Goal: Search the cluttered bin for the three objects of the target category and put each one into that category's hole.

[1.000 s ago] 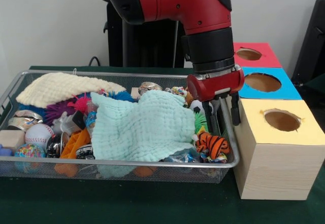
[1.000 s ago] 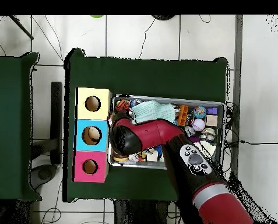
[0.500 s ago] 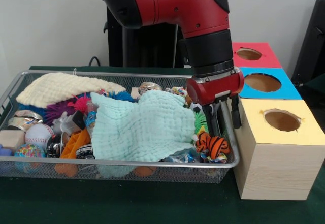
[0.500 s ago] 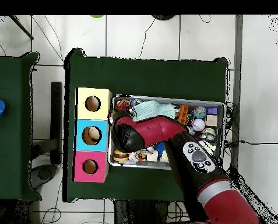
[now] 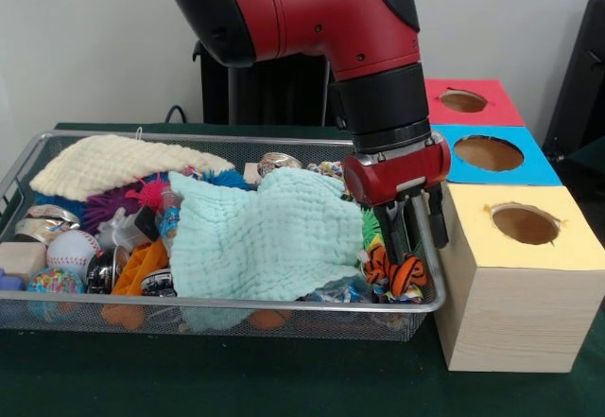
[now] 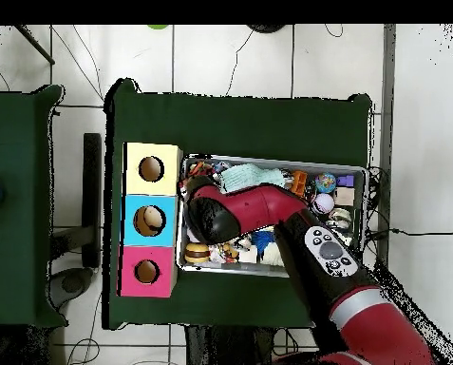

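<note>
Jaws spread apart, the gripper (image 5: pixel 408 237) hung low at the wire bin (image 5: pixel 28 166), its black fingers (image 5: pixel 394 235) straddling the right rim near the striped tiger toy (image 5: pixel 408 272) that lay in the bin's corner. Just beside the jaws spread a mint-green cloth (image 5: pixel 260 237) over the clutter. On their other side stood the yellow box (image 5: pixel 515 275) with its round hole (image 5: pixel 525 223), then the blue box (image 5: pixel 492 155) and the red box (image 5: pixel 468 102) farther behind, all on the green counter (image 5: pixel 284 379).
</note>
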Action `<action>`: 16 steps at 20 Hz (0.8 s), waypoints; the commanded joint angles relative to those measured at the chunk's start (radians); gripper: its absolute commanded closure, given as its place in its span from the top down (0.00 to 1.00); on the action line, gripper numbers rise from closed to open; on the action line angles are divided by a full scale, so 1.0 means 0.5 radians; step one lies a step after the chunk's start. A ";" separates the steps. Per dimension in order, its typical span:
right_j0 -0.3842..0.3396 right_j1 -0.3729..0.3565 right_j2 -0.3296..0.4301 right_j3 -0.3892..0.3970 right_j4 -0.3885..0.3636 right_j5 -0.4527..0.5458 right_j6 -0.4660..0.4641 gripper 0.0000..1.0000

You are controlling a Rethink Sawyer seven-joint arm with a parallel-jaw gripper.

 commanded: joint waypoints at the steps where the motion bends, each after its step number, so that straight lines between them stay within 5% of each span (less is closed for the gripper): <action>1: -0.084 0.083 0.140 -0.124 -0.155 0.282 -0.298 1.00; 16: -0.212 0.084 0.256 -0.002 -0.254 0.320 -0.339 1.00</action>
